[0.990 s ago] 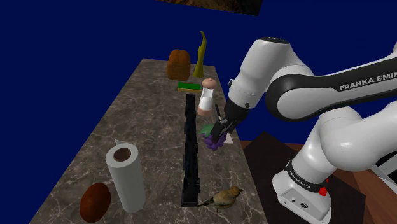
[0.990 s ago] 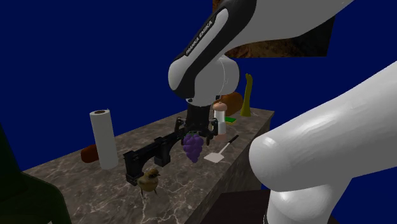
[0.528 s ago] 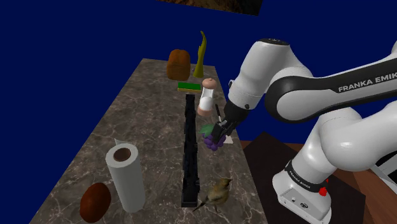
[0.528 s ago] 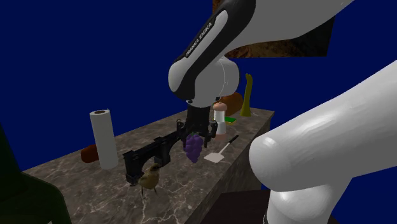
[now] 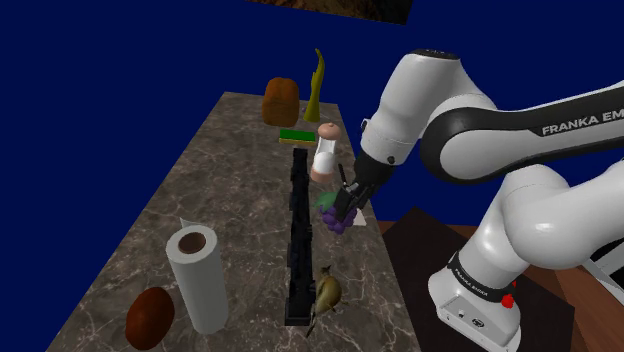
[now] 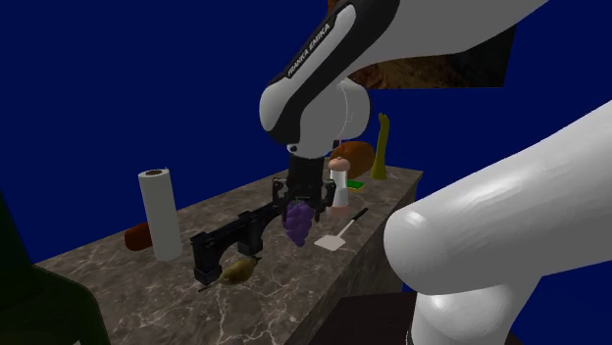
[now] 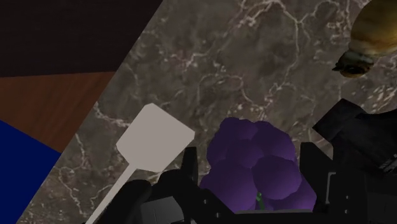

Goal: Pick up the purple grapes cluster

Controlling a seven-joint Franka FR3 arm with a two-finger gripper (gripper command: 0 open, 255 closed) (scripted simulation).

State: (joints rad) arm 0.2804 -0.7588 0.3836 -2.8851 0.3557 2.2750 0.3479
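Observation:
A purple grapes cluster (image 5: 335,219) hangs just above the marble counter (image 5: 230,170), near its edge on the shoulder view's right. My black gripper (image 5: 343,207) comes down on it from above and is shut on it. In the second exterior view the grapes (image 6: 299,222) dangle below the gripper (image 6: 299,204), off the surface. The wrist view has the two fingers (image 7: 189,167) clasping the grapes (image 7: 254,167) from both sides, with a bit of green stem between them.
A white spatula (image 7: 153,143) lies on the counter beside the grapes. A long black rail-like object (image 5: 298,235) runs down the counter's middle, a small bird figure (image 5: 325,292) at its near end. A shaker (image 5: 325,150), green sponge (image 5: 297,134), bread loaf (image 5: 281,101), paper towel roll (image 5: 197,278) and brown lump (image 5: 150,317) stand around.
The fingers have closed on the grapes and the hand has risen slightly with them. The bird figure has tipped and shifted toward the black rail.

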